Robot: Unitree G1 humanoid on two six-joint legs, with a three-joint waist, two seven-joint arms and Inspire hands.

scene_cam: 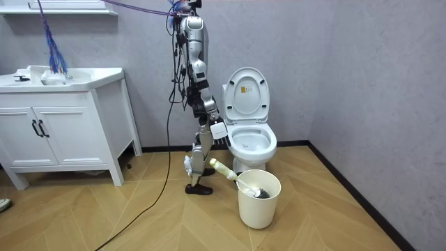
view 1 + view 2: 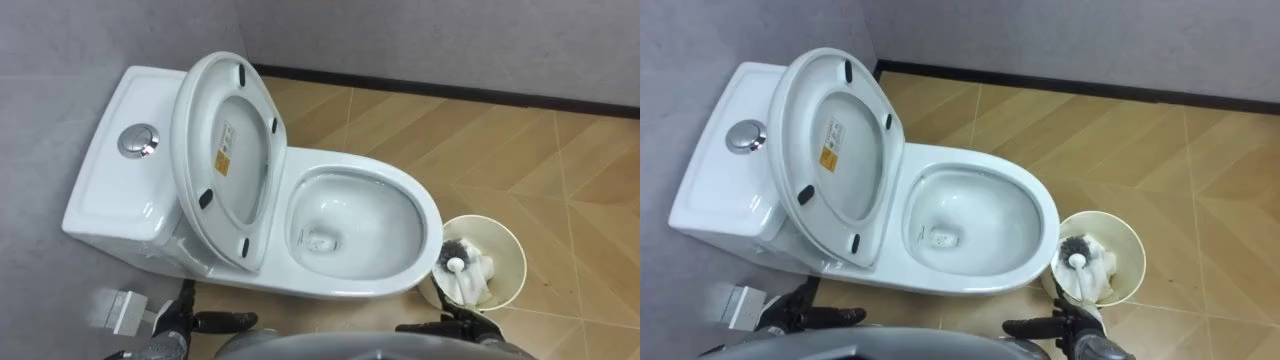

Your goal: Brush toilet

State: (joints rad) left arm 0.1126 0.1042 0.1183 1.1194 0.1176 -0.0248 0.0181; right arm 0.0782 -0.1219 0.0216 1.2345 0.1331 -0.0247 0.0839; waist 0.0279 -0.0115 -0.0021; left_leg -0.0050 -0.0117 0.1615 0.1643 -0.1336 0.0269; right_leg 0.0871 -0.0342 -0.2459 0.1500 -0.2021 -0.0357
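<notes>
Both hands are hovering on the toilet's (image 2: 428, 235) near side, left hand (image 2: 195, 320) and right hand (image 2: 452, 327) showing loosely straight fingers, gripping nothing. The brush (image 2: 456, 264) is leaning in the bucket (image 2: 512, 262) just beside the toilet's bowl; a sideways tug risks tipping that bucket.

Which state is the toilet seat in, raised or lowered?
Raised: the seat leans back against the tank, underside bumpers showing, and the bowl is uncovered.

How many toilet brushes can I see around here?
1. The brush leans in the cream bucket on the floor beside the toilet, bristles down, handle sticking out. Another could lie hidden deeper inside the bucket.
</notes>
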